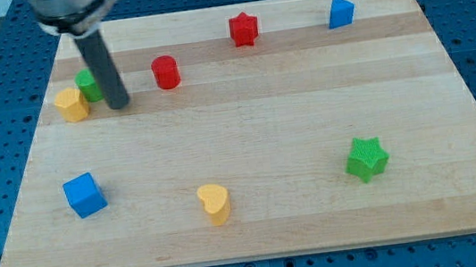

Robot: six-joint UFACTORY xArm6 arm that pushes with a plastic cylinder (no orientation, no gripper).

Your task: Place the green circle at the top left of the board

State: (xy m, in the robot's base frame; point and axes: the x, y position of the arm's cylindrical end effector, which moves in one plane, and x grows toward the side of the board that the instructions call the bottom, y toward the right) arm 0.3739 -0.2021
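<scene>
The green circle point(87, 84) sits near the board's upper left, partly hidden behind my rod. It touches a yellow block point(72, 105) just to its lower left. My tip point(120, 105) rests on the board right beside the green circle, on its right and slightly below it. A red cylinder point(165, 72) stands a short way to the right of my tip.
A red star point(244, 28) and a blue block point(341, 12) lie along the top edge. A blue cube point(84, 194) is at the lower left, a yellow heart point(214, 203) at bottom centre, a green star point(367, 157) at the lower right. The wooden board point(263, 113) has blue pegboard around it.
</scene>
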